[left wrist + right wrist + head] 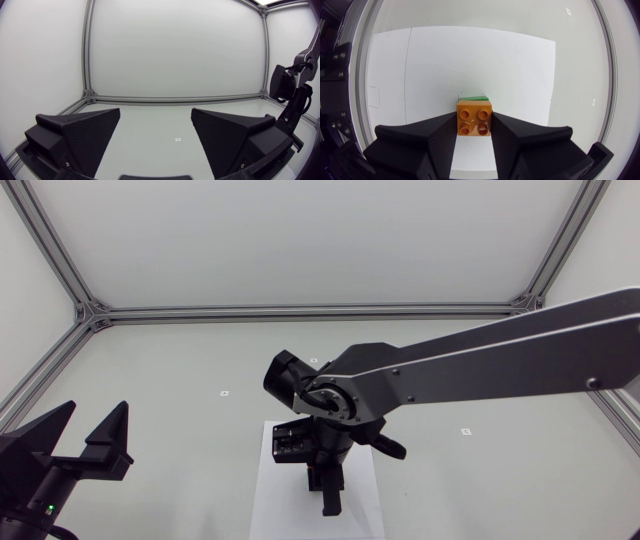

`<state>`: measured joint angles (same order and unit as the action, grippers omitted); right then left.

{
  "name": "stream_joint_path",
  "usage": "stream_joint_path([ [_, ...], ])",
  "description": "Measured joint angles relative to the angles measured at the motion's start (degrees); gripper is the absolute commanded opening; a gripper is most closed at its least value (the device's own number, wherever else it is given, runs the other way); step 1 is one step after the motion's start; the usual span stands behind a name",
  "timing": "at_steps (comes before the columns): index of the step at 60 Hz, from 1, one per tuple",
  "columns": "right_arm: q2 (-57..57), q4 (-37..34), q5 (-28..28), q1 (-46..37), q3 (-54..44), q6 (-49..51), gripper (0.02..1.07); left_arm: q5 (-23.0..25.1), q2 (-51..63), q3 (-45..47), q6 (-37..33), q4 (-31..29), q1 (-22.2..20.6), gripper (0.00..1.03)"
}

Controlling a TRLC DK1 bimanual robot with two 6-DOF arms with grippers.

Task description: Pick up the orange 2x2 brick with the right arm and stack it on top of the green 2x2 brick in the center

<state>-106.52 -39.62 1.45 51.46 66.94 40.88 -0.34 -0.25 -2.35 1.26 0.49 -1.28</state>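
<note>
In the right wrist view the orange 2x2 brick [474,118] sits studs up between my right gripper's fingers [474,131], which press on two of its sides. Just beyond and under it a strip of the green brick [476,98] shows; I cannot tell whether the two touch. In the head view my right gripper [328,498] points down over the white sheet [290,515], and the arm hides both bricks. My left gripper [95,435] stands open at the near left, holding nothing, with its fingers [80,135] wide apart in its own view.
The white sheet [470,60] lies on the grey table under the bricks. Small white markers [225,393] dot the table. An aluminium frame [300,311] borders the far edge. My right arm [295,95] shows beside the left gripper's view.
</note>
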Motion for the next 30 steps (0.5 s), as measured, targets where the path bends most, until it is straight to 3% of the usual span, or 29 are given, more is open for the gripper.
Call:
stream_joint_path([
  [30,-2.56,-4.55,-0.39,0.22,3.65,0.94,0.25,0.00,0.00,0.00,0.02,0.00,0.00,0.99],
])
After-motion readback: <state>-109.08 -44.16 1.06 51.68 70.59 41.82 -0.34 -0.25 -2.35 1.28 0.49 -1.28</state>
